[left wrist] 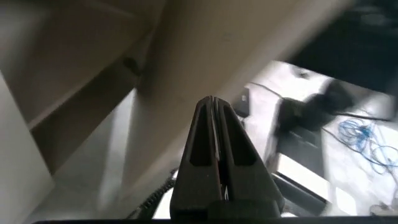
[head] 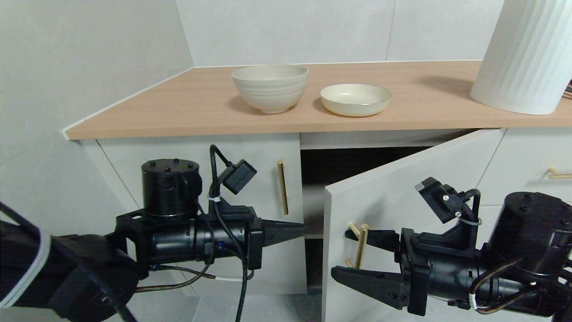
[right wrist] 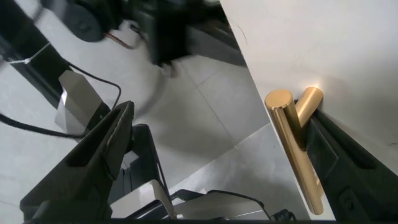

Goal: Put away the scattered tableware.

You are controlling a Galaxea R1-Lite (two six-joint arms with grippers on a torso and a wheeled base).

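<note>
Right tool (head: 342, 252): lower right of the head view, fingers spread wide with the gold door handle (head: 361, 245) between them. The upper finger is close against the handle and the lower one is well apart from it. It grips nothing.
Left tool (head: 286, 231): lower centre-left, fingers pressed together to a point and holding nothing. It is aimed at the gap beside the open door.
Cupboard door (head: 402, 179): right of centre, swung partway out from under the worktop (head: 201, 107). The neighbouring door (head: 250, 179) to its left in the frame is closed, with its own gold handle (head: 282, 188).
Cupboard inside (head: 348, 165): a dark opening at mid-frame; too shadowed to tell what, if anything, it holds.
Deep bowl (head: 270, 87): upper centre, upright on the worktop, and as far as can be seen it has nothing in it.
Shallow dish (head: 355, 99): just beside the bowl towards the right of the frame, not touching it, and also empty.
Ribbed white vessel (head: 527, 53): upper right corner, standing on the worktop well apart from the dish.
Progress: early, by my reading. The cupboard is open, but both pieces of tableware sit untouched on top. What remains is likely to widen the door, then carry the bowl and dish inside.
</note>
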